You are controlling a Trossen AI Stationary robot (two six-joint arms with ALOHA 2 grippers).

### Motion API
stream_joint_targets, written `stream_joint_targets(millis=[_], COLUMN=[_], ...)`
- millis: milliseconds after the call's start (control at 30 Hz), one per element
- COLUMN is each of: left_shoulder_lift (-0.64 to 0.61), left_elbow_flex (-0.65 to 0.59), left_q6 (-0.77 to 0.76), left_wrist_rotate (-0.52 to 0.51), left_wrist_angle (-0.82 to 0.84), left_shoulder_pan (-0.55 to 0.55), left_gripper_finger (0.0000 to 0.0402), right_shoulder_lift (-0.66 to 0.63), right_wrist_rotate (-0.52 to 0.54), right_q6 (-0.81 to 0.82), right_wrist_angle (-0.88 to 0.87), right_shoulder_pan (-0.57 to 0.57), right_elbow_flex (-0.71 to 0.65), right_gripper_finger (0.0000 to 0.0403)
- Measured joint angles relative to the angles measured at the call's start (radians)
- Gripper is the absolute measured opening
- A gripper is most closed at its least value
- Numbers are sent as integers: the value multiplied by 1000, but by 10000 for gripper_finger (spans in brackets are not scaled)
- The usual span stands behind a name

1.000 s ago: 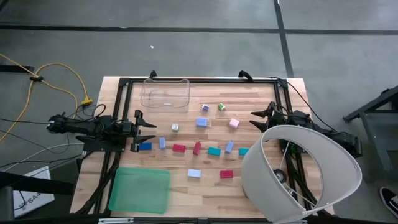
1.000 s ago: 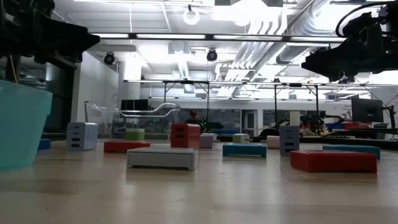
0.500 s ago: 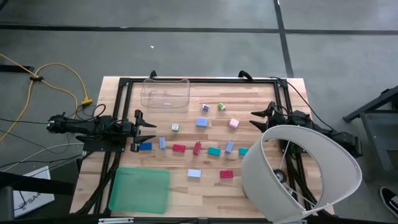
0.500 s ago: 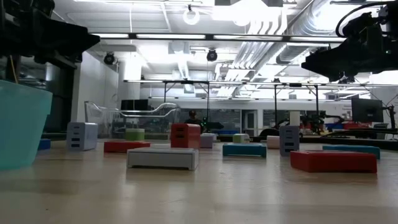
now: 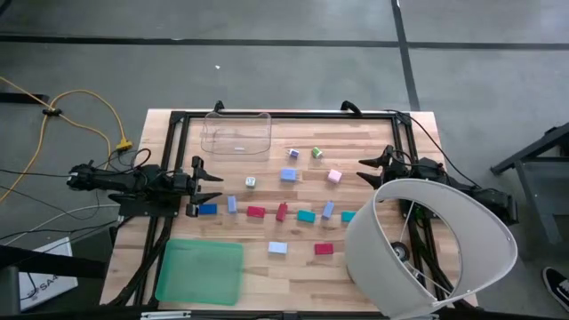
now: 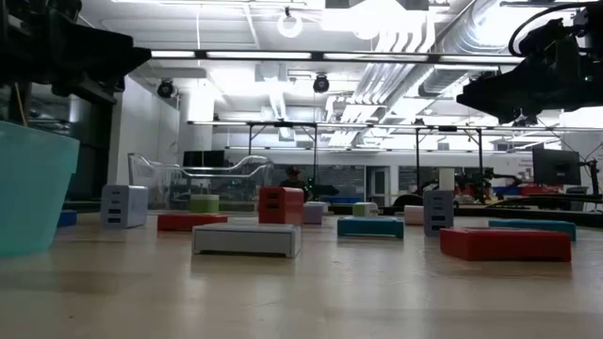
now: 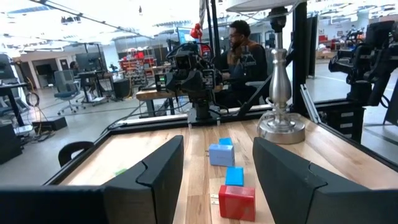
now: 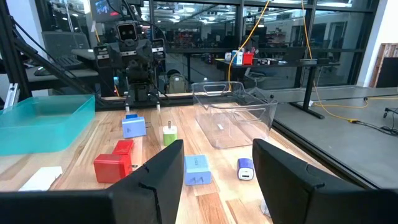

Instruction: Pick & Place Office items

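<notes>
Several small office items lie scattered on the wooden table: a blue block point(image 5: 207, 210), red blocks point(image 5: 256, 212) point(image 5: 324, 249), a teal block point(image 5: 306, 216), a pink piece point(image 5: 334, 176), a green piece point(image 5: 316, 153) and a white block point(image 5: 277, 248). Some rest flat on the tabletop, others stand on edge. My left gripper point(image 5: 213, 185) hovers open and empty at the table's left side, just left of the blue block; it also shows in the left wrist view point(image 7: 214, 180). My right gripper point(image 5: 363, 169) hovers open and empty at the right side, near the pink piece; it also shows in the right wrist view point(image 8: 214, 180).
A clear plastic bin point(image 5: 236, 133) stands at the far edge, left of centre. A flat green tray point(image 5: 201, 270) lies at the near left corner. A lamp with a large white shade point(image 5: 427, 244) covers the near right corner. A black frame point(image 5: 284, 114) rims the table.
</notes>
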State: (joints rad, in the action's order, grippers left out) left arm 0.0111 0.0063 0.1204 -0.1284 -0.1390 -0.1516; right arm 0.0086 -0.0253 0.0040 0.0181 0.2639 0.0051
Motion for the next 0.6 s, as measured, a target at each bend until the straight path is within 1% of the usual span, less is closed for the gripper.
stream_joint_targets(millis=[600], left_shoulder_lift=[0], left_elbow_flex=[0], left_q6=[14], left_wrist_rotate=[-13], left_wrist_angle=[3], left_shoulder_pan=[0], left_gripper_finger=[186], right_shoulder_lift=[0], right_wrist_rotate=[0], right_q6=[0], right_wrist_angle=[0], right_shoulder_pan=[0], right_elbow_flex=[0], right_gripper_finger=[178])
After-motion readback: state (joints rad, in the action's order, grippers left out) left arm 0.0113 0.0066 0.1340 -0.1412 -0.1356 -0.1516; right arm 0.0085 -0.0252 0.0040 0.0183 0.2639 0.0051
